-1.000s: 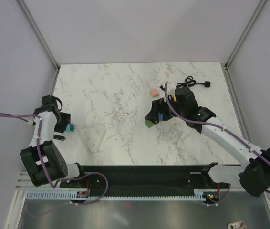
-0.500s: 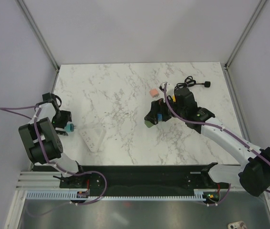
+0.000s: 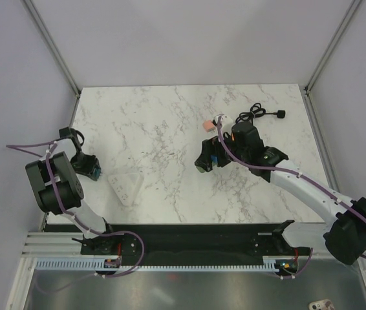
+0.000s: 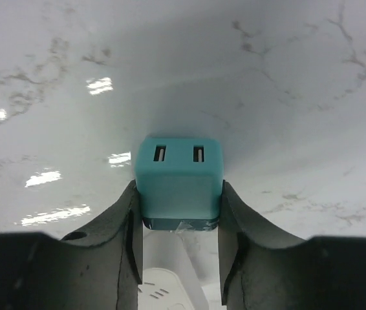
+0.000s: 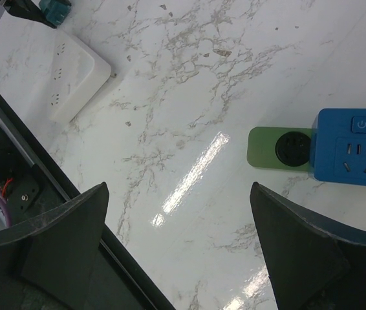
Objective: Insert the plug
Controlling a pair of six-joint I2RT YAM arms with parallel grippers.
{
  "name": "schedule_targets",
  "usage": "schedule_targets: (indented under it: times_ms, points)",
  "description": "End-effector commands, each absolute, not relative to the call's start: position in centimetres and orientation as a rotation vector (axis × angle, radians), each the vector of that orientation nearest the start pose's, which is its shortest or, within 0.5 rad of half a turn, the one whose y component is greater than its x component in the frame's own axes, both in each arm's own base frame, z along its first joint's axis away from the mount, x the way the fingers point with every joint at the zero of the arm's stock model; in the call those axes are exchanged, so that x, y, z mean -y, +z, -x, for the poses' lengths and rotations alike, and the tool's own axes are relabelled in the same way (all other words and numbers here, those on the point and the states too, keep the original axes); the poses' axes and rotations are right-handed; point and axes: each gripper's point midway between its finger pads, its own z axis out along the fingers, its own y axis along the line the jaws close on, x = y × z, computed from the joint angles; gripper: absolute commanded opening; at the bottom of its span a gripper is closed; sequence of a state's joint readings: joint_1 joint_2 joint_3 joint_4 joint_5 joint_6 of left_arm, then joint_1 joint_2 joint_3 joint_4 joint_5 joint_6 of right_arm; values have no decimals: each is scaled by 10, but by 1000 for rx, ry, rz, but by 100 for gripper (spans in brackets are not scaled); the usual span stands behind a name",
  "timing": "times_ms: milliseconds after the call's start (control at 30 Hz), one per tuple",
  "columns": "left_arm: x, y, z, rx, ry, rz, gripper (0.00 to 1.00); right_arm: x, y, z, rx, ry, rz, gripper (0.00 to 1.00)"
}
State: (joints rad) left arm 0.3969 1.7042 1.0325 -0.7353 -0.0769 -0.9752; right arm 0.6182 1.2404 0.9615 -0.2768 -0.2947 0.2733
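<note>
Grey-veined white marble worktop (image 3: 170,129) carries everything within reach of both arms. The white plastic power strip (image 3: 126,186) lies flat at 8 o'clock, sockets up, so a plug can drop in from above. Just right of centre, a blue cube socket adapter (image 5: 354,145) butts against a green block with a black round face (image 5: 279,150). The right tool (image 5: 176,194) hangs over them, jaws wide apart and holding nothing; parked, I'd guess. At 9 o'clock the teal 2-slot plug block (image 4: 178,171) is clamped in the left tool (image 4: 178,190), pads on both flanks. That probably keeps its ends free for mating; prongs not visible.

Views:
- Left wrist only: pad contact on the plug, and the strip just below it.
- Right wrist only: the adapter's power button.
- Top only: small pink cube (image 3: 206,124) and black coiled cable (image 3: 260,115) at 1 o'clock.
</note>
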Motion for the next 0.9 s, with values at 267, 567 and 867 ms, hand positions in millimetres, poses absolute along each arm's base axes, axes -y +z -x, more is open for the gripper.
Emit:
schedule_targets:
  times_ms: [267, 567, 867]
  points:
    - [64, 261, -345, -2103, -727, 328, 2, -302, 237, -261, -1985, 1024, 540, 98]
    - [176, 306, -235, -1831, -912, -411, 2, -310, 309, -268, -1952, 1097, 435, 97]
    - [207, 282, -191, -1808, -894, -642, 2, -316, 315, -227, -2170, 1237, 587, 79]
